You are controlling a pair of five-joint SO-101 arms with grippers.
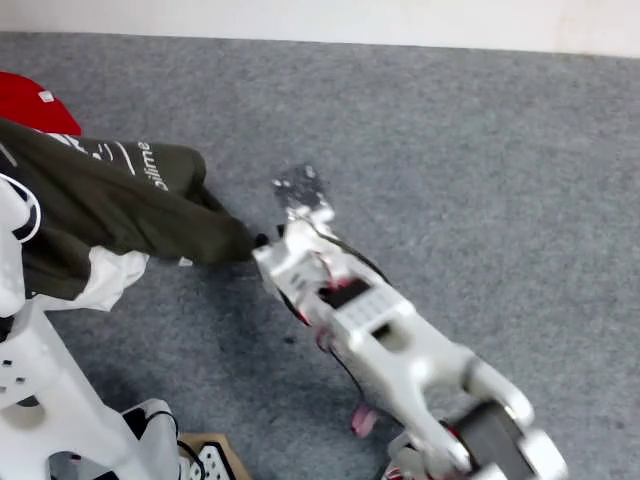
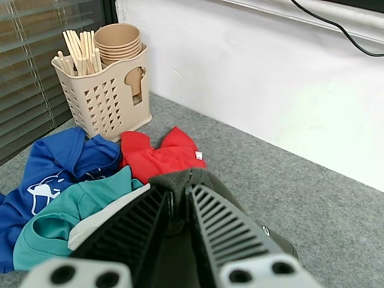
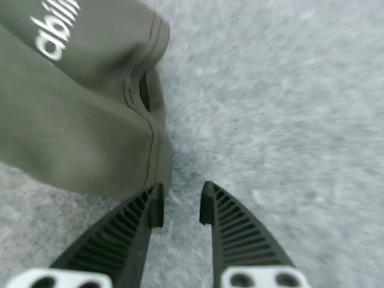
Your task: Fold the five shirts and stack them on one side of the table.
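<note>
Firmly, left hand (image 2: 179,198) pinches olive shirt (image 1: 120,200); right hand (image 3: 180,205) ajar.

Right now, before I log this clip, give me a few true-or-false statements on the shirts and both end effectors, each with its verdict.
1. The left end effector is shut on the dark olive-green cloth shirt. True.
2. The right end effector is clamped on that shirt's hem. False: it is open beside the hem, with the grey carpet-like table cover showing in the gap.
3. The red cloth shirt lies neatly folded on a stack. False: it lies crumpled next to the blue cloth shirt and the teal cloth shirt.
4. The beige plastic slotted basket holds brown paper cups and wooden sticks. True.
</note>
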